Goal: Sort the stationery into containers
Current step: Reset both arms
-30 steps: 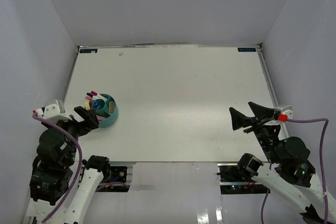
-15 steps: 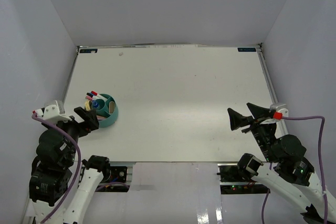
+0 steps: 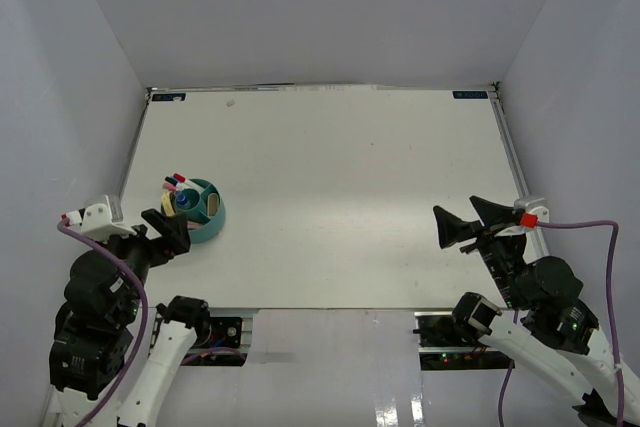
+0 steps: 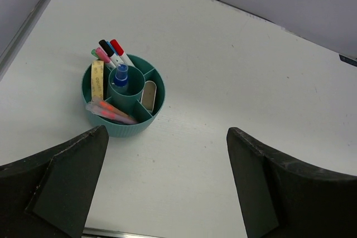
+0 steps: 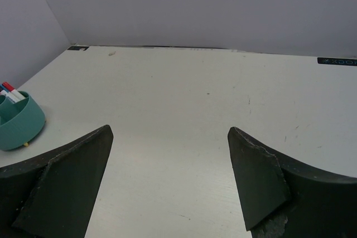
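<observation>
As they hang over the near edge of the white rectangular table [image 3: 330, 147], the left gripper [image 4: 166, 131] and the right gripper [image 5: 170, 131] each gape wide, gripping nothing. Just beyond the left gripper, at the table's near left, stands the small round teal plastic cup [image 4: 124, 129], divided into compartments. Its central well holds a small blue-capped bottle [image 4: 121, 75], and its far compartment holds standing markers [image 4: 111, 54] capped red, black and pink.

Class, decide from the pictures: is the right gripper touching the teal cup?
Apart. The top view shows the right gripper at the right side of the table and the teal cup far left, bare surface between.
</observation>
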`<state>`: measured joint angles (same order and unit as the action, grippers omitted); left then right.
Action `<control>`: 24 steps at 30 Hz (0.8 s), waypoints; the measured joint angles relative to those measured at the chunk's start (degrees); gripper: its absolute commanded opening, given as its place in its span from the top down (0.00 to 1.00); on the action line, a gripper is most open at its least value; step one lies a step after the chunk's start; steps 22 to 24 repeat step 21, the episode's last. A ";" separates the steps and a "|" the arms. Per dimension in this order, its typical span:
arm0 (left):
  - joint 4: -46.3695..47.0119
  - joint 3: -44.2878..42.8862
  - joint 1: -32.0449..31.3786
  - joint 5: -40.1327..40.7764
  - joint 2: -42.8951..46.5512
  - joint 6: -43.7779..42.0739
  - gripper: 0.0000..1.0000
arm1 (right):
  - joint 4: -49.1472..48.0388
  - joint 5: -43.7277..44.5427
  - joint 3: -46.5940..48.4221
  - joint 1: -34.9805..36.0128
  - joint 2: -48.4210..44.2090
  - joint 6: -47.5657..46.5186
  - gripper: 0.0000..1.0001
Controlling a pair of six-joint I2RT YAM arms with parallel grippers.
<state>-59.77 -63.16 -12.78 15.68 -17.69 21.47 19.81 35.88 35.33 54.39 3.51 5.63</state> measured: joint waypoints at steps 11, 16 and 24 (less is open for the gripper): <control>-1.31 -0.59 -0.11 -2.29 -1.05 0.92 0.02 | 0.17 0.00 0.00 0.00 1.05 0.00 0.10; -1.57 -0.59 -0.11 -3.21 -1.77 0.92 0.02 | 0.20 0.02 0.00 0.00 1.07 0.00 0.10; -1.62 -0.59 -0.11 -4.81 -1.99 0.94 0.02 | 0.22 0.02 0.00 0.00 1.31 0.00 0.10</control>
